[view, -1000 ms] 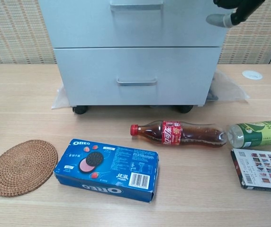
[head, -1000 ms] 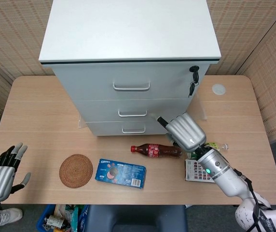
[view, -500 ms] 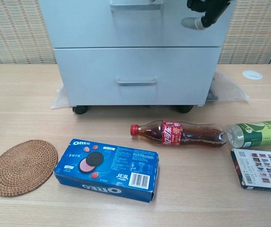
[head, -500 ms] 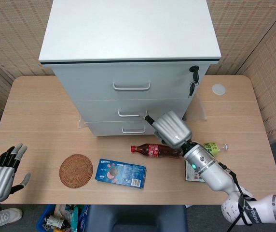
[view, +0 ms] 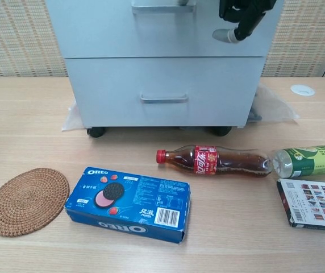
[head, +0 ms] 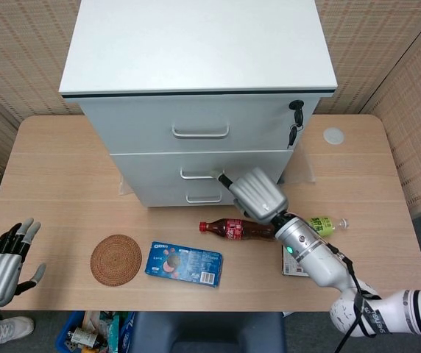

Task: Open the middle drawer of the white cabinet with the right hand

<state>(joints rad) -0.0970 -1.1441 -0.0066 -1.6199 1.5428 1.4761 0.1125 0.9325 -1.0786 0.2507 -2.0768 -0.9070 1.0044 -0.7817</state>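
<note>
The white cabinet (head: 196,66) stands at the back of the table with three drawers. Its middle drawer (head: 151,168) is closed, and so is the handle's (head: 198,174) drawer front in the chest view, where the middle drawer (view: 94,28) runs along the top edge. My right hand (head: 257,193) hovers in front of that drawer, one fingertip reaching just right of the handle. The chest view shows the right hand (view: 243,14) right of the handle, fingers partly bent, holding nothing. My left hand (head: 4,259) hovers open over the table's front left corner.
In front of the cabinet lie a cola bottle (head: 236,229), a green bottle (head: 327,223), an Oreo box (head: 184,264), a woven coaster (head: 115,259) and a printed card pack (view: 316,211). Keys (head: 294,121) hang from the top drawer's lock.
My right hand has moved slightly left in front of the middle drawer, its fingertip now close to the handle's right end. The left hand stayed put.
</note>
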